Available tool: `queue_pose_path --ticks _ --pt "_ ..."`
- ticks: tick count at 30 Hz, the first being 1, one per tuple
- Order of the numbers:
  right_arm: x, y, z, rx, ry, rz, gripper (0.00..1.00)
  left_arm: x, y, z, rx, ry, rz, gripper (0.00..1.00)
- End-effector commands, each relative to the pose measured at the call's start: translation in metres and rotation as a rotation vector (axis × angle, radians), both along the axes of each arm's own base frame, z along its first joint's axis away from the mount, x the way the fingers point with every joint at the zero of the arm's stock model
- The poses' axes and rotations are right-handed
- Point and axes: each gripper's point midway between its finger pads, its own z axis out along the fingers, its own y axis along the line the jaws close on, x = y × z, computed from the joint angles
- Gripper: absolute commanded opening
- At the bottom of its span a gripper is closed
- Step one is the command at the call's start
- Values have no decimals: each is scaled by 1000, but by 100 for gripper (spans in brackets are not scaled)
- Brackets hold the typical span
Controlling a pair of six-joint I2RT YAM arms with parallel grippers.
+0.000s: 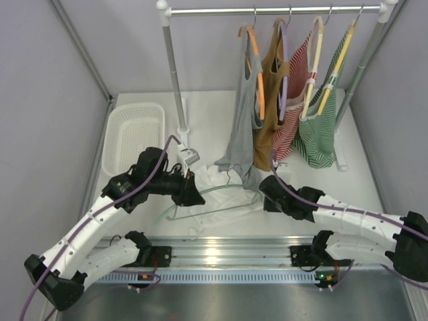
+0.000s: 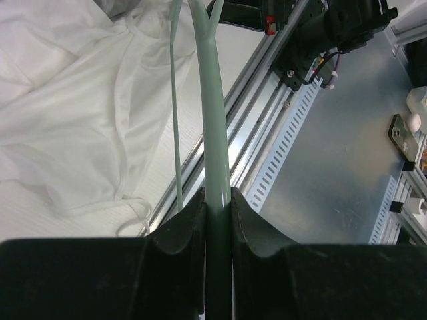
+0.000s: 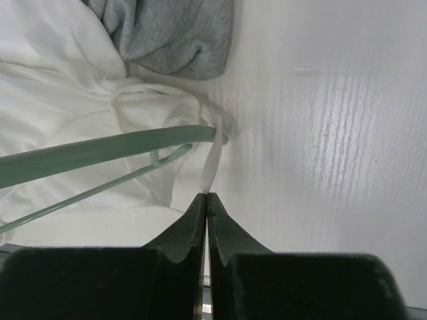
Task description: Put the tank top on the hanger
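Here, left claw [image 2: 217, 201] gripping hanger [image 2: 212, 120], right claw [image 3: 207, 200] tank top [image 3: 60, 80], near basket [image 1: 134, 137]

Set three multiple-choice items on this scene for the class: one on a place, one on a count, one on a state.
1. Where does the white basket lie?
A. left of the rail's post
B. at the near edge
C. at the far right

2. How many tops hang on the rail?
A. two
B. four
C. six

3. The left tool is:
A. wide open
B. shut on the hanger
C. shut on the basket

Answers: 1 A, the top view shows it beside the post, on its left; 2 B, one grey, one brown, two striped; 3 B, it clamps the green rod.
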Motion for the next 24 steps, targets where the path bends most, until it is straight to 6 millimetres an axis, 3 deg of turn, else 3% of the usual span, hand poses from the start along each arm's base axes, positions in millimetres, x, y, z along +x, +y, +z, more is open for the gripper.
queue_pose_path --ticks 1,15,24 --pt "11 6 28 38 -57 2 0 9 -17 16 -101 -80 -46 0" --pt "14 8 66 80 -142 40 0 18 -50 -3 -247 34 -86 0" --pt "8 23 96 104 -198 102 0 22 -77 -19 -260 82 -107 0"
